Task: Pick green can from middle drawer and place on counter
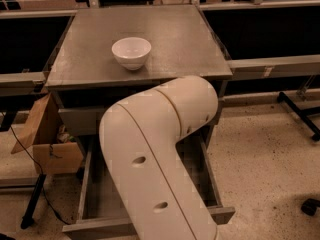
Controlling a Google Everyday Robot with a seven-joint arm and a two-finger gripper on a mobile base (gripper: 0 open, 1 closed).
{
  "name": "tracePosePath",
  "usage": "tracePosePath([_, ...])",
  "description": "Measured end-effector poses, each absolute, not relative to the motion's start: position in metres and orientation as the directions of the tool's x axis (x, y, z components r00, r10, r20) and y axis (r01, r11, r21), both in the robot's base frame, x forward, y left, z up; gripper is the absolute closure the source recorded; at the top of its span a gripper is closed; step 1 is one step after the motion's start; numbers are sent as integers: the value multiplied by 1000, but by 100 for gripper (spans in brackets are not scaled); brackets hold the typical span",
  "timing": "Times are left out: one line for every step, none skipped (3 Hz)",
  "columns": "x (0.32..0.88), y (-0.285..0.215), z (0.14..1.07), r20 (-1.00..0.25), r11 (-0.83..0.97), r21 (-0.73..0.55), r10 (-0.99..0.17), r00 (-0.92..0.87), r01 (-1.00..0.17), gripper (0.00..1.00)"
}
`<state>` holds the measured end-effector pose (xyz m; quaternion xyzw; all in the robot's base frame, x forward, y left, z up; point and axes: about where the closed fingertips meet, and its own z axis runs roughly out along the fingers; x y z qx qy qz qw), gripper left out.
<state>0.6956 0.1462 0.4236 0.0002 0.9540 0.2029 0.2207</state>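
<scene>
The counter [175, 39] is the flat grey metal top of the drawer cabinet. Below it the middle drawer [208, 176] is pulled out towards me, and part of its grey floor and right wall show. My cream arm [155, 154] bends over the open drawer and covers most of it. The gripper is hidden behind the arm, somewhere under the counter's front edge. The green can does not show in this view.
A white bowl [131, 52] stands on the counter, left of centre near the front. An open cardboard box [47, 144] sits left of the cabinet with a black cable beside it. Dark benches flank the cabinet. A black stand foot [300, 109] lies on the speckled floor at right.
</scene>
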Motion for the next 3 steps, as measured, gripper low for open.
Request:
tracePosePath([683,142,424,-441,927,358,59,-896,-115,0])
tracePosePath([675,139,421,-508,908,376,33,-861,-187,0])
tracePosePath([667,144,422,-596,848,453,58,-801,-276,0])
